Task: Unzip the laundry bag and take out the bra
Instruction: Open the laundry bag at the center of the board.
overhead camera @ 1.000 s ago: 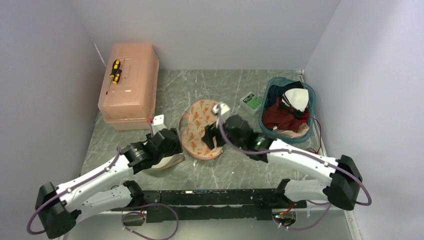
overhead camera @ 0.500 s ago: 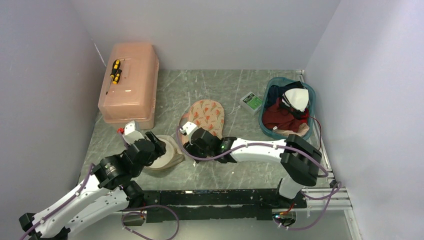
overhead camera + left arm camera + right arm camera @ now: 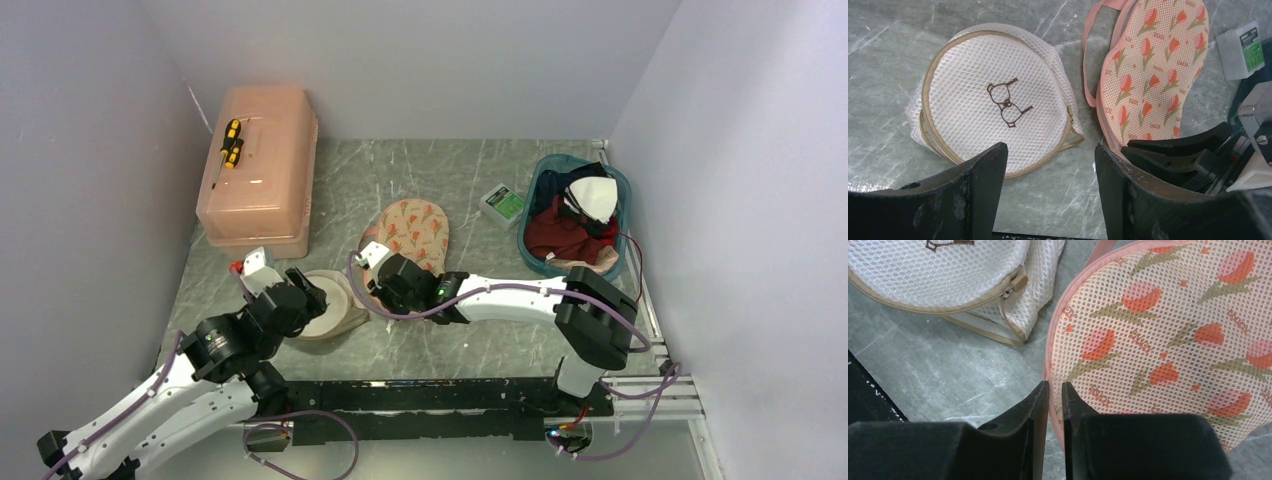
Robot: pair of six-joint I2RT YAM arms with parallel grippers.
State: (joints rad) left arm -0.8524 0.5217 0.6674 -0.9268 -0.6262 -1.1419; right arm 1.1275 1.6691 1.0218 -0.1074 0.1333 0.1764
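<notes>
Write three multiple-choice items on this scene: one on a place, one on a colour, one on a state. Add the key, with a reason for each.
1. Where does the yellow-and-black screwdriver lie?
A. propped against the back wall
B. on top of the translucent peach plastic box
C. underneath the box

2. What colour is the rim of the round white mesh laundry bag?
A. cream
B. red
C. teal

3. How does the left claw stand?
A. shut on the laundry bag
B. shut on the screwdriver
C. open, gripping nothing

Key:
1 B: the top view shows the screwdriver lying on the box's lid.
2 A: in the left wrist view a cream band runs around the bag's lid.
3 C: its jaws stand wide apart and nothing is clamped between them.
</notes>
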